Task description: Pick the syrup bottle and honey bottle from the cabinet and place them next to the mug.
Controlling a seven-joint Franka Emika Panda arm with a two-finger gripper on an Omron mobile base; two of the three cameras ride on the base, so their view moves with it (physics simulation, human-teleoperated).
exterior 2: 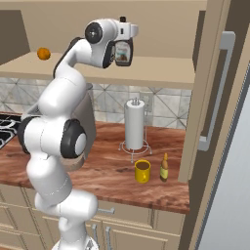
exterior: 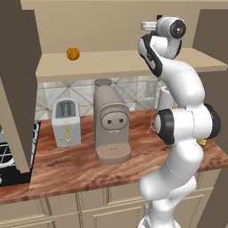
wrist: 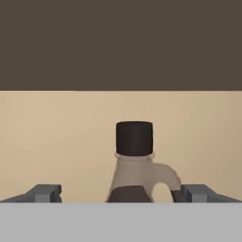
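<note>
Sitting between open pincer point(wrist: 120, 193) tips: syrup bottle point(wrist: 134, 163), apparently untouched.

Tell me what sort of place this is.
A home kitchen, rendered: a toaster and coffee machine stand on a wooden counter under a wall cabinet, with a paper towel roll nearby.

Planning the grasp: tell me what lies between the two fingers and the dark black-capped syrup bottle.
Nothing: in the hand view, the open fingers flank the dark black-capped syrup bottle, with only beige cabinet wall behind.
</note>
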